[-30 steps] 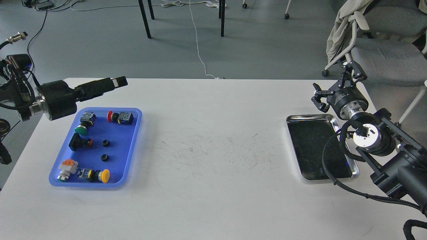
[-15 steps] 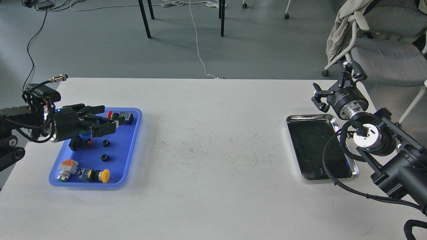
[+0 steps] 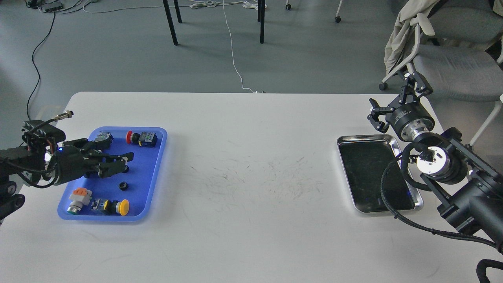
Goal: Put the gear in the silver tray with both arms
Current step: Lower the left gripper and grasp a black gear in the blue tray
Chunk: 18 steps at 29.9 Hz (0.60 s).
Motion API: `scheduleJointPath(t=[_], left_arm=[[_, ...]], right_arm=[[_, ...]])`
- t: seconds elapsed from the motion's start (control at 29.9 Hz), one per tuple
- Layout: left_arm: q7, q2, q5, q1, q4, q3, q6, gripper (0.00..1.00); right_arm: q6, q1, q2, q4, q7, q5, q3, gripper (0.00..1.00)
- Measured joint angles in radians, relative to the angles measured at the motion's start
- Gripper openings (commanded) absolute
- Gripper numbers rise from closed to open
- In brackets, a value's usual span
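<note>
Left claw (image 3: 120, 162) spread, low over blue tray (image 3: 155, 165), nothing gripped. Small black gear (image 3: 123, 185) just below its tips. Right claw (image 3: 393, 98) spread, idle beyond silver tray (image 3: 365, 138), bare. Pick, transfer, placement all remain.

- White table (image 3: 251, 236), marked with faint dark scratches near its middle.
- Blue tray (image 3: 155, 165) at the table's left end.
- Red-capped switch (image 3: 135, 137) at the blue tray's far edge; yellow-capped switch (image 3: 118, 206) at its near edge; orange-topped grey switch (image 3: 78, 197) in its near left corner; small black gear (image 3: 123, 185) near its middle.
- Silver tray (image 3: 393, 139) at the table's right end, dark mirror bottom.
- Black arms.
- Grey floor beyond the table.
</note>
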<state>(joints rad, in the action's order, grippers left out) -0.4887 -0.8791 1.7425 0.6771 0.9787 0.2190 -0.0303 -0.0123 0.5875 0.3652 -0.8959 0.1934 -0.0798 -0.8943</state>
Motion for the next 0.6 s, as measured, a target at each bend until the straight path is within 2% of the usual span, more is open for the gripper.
scheduleJointPath(t=[0.13, 0.3, 0.4, 0.6], left_arm=[[0.0, 0.05, 0.001, -0.036, -0.07, 0.0, -0.033, 0.79], [0.0, 0.097, 0.001, -0.049, -0.099, 0.0, -0.041, 0.79], [0.0, 0.126, 0.0, -0.049, -0.131, 0.0, -0.042, 0.73], [0.0, 0.142, 0.001, -0.05, -0.156, 0.0, -0.042, 0.71]], right_arm=[[0.0, 0.0, 0.001, 0.0, 0.0, -0.004, 0.001, 0.98], [0.0, 0.0, 0.003, 0.001, 0.0, -0.005, 0.004, 0.98], [0.001, 0.001, 0.003, 0.001, 0.0, -0.005, 0.004, 0.98], [0.003, 0.002, 0.009, 0.0, 0.0, -0.005, 0.005, 0.98]])
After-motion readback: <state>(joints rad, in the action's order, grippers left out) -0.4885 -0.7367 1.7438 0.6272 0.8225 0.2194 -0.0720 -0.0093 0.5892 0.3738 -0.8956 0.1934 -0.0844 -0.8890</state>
